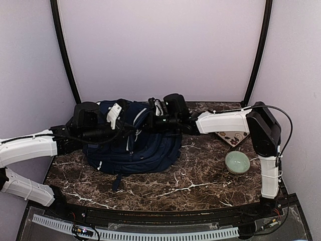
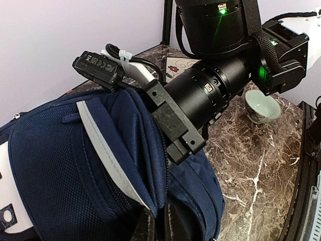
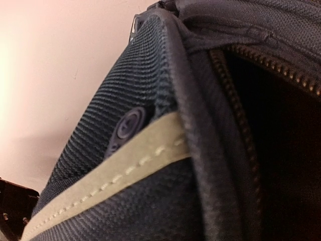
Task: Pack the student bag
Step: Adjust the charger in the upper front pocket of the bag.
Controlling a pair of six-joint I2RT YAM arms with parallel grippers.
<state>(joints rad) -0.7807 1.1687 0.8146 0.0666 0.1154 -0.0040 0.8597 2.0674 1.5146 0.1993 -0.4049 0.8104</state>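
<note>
Navy student bag (image 1: 145, 149) lies toward eleven o'clock on the marble table (image 1: 200, 187), the left gripper (image 1: 120, 128) pressed together at its ten o'clock side, the right gripper (image 1: 151, 120) against its one o'clock edge, fingers hidden, so its spread cannot be told.

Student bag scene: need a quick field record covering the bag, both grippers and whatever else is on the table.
bag: student bag lying on the marble table, left of centre
opening: zip parted in the right wrist view, interior dark
left gripper: shut, at the bag's top; grip on fabric not visible
right gripper: against the bag's upper edge; jaws hidden by fabric
other items: pale green bowl, upright, right of the bag, apart from it; flat floral-patterned piece behind it
</note>
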